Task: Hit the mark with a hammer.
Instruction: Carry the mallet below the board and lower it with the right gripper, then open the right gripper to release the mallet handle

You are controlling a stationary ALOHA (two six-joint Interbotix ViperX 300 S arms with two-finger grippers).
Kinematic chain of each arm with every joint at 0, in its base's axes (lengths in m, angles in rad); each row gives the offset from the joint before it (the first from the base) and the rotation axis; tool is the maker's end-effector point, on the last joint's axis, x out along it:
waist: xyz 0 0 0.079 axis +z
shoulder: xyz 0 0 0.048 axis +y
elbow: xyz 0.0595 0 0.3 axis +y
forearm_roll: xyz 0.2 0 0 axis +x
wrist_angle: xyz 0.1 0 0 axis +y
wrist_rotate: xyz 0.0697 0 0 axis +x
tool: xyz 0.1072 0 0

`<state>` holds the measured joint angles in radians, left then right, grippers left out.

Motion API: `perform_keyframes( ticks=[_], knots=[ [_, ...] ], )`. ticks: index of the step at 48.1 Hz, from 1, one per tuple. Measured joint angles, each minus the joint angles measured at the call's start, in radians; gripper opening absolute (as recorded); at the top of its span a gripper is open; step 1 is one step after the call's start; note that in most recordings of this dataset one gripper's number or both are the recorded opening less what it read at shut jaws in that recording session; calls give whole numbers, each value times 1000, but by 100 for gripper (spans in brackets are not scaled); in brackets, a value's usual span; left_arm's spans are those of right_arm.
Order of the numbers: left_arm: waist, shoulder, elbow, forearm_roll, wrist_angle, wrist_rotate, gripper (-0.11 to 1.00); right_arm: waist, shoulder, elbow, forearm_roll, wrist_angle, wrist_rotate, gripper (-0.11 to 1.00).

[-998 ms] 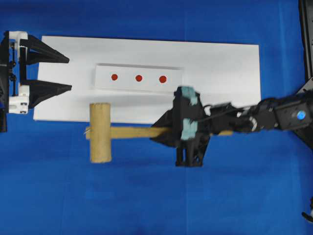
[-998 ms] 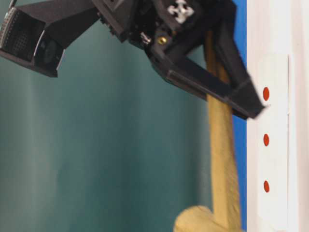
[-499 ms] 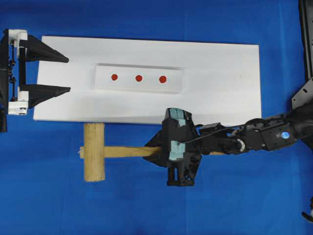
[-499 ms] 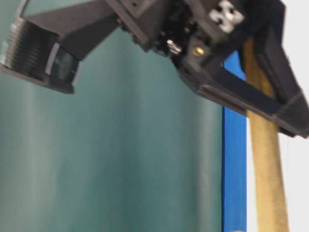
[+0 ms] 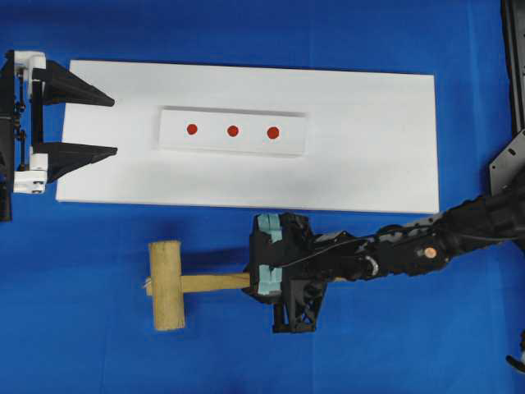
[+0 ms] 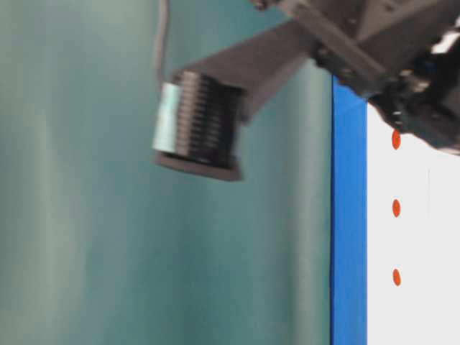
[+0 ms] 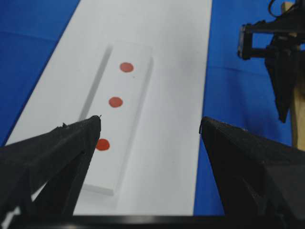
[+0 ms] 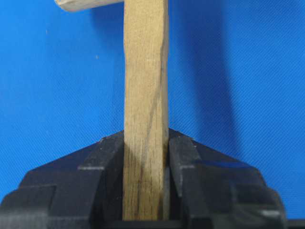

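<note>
Three red dots sit in a row on a raised white block (image 5: 232,144). The mark (image 5: 273,131) is the right-hand dot, the far one (image 7: 126,67) in the left wrist view and the top one (image 6: 396,139) at table level. The wooden hammer (image 5: 166,285) hangs over the blue cloth in front of the board, head to the left. My right gripper (image 5: 250,280) is shut on its flat handle (image 8: 145,95), fingers (image 8: 181,157) pressed on both sides. My left gripper (image 5: 115,126) stands open and empty at the board's left end, pointing along the dots (image 7: 150,121).
The block lies on a wide white board (image 5: 369,156) on a blue cloth (image 5: 98,345). The right arm (image 5: 410,250) stretches in from the right edge. At table level the right wrist's blurred camera housing (image 6: 201,126) fills the upper middle.
My right gripper has carried the hammer off the board's front edge, toward the front of the table and to the left. The left gripper has not moved.
</note>
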<state>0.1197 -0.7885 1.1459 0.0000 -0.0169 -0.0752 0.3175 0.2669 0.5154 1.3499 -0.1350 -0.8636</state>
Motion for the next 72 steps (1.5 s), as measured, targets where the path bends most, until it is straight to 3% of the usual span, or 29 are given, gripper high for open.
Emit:
perform_keyframes(
  ticks=[47, 52, 62, 72],
  knots=[
    [0, 0, 0, -3, -3, -2, 83, 0, 9, 8, 6, -2, 8, 8],
    [0, -2, 0, -2, -3, -2, 83, 0, 11, 8, 6, -3, 8, 29],
    [0, 0, 0, -3, -3, -2, 83, -2, 9, 8, 6, -17, 0, 88],
    [0, -2, 0, -3, -3, -2, 83, -2, 9, 8, 6, -20, -2, 81]
  ],
)
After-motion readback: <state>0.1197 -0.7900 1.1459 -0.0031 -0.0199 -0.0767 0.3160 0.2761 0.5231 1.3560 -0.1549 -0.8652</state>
